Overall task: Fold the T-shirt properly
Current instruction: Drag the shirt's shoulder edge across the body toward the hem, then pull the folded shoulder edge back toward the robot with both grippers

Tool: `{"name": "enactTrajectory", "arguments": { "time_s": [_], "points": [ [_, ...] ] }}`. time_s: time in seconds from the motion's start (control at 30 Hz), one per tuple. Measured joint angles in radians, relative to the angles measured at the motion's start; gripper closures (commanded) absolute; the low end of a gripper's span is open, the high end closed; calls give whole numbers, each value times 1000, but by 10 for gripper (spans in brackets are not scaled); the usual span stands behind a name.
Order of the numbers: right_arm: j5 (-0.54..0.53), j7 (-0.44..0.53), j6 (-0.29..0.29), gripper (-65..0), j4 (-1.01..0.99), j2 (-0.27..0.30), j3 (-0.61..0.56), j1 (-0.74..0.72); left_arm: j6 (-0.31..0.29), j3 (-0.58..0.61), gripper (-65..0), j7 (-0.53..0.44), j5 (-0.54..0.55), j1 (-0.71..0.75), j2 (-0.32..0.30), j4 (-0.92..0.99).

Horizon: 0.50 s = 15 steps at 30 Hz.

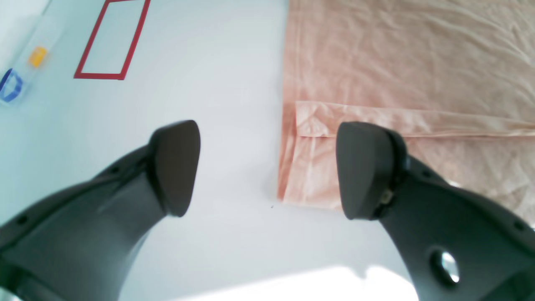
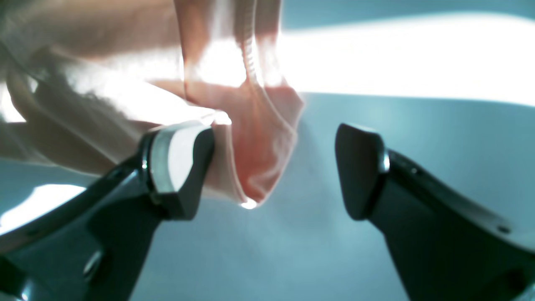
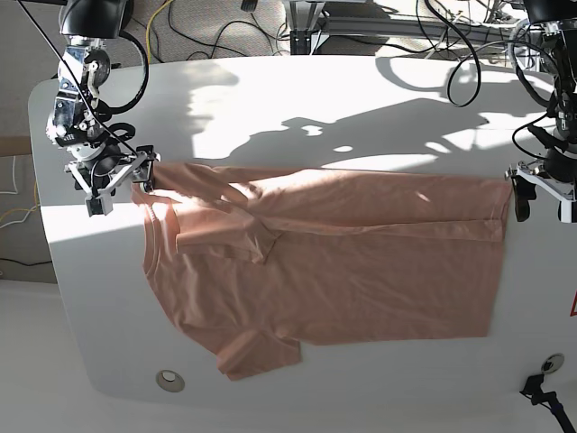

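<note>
T-shirt [image 3: 343,262] partly folded across table [image 3: 297,90], mid-frame in base view. Left end effector [image 1: 267,169] spread at hem edge; only right wrist view shows right end effector [image 2: 276,171] spread, one finger above fabric.

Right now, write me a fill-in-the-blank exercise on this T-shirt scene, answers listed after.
1. The T-shirt lies on a white ____.
2. The left gripper is ____, holding nothing.
3. In the base view, one long edge of the shirt is folded ____ its middle.
4. The right gripper sits at the shirt's ____ end.

Answers: table; open; toward; collar
</note>
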<state>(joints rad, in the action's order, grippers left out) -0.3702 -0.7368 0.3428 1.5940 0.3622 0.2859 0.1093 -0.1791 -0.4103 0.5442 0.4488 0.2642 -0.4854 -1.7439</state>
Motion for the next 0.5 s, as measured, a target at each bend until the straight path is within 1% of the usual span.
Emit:
{"name": "enactTrajectory", "arguments": {
  "time_s": [0.1, 0.17, 0.23, 0.27, 0.33, 0.4, 0.5],
  "points": [
    [64, 3, 37, -470, 2, -44, 21, 14, -5, 3, -460, 2, 2, 11, 1, 0],
    [108, -1, 44, -470, 0, -69, 22, 21, -5, 3, -460, 2, 1, 10, 1, 0],
    [115, 11, 57, -470, -22, -94, 24, 13, -5, 3, -460, 1, 0, 10, 0, 0],
    [119, 37, 71, -470, -40, -105, 23, 14, -5, 3, -460, 2, 0, 11, 1, 0],
    [112, 66, 73, -468, -66, -107, 22, 14, -5, 3, -460, 2, 0, 10, 2, 0],
    [111, 70, 72, -438, -75, -102, 25, 13, -5, 3, -460, 0, 0, 19, -1, 1],
    [111, 72, 73, -344, -77, -103, 25, 13, -5, 3, -460, 2, 0, 27, 2, 2]
  ]
}}
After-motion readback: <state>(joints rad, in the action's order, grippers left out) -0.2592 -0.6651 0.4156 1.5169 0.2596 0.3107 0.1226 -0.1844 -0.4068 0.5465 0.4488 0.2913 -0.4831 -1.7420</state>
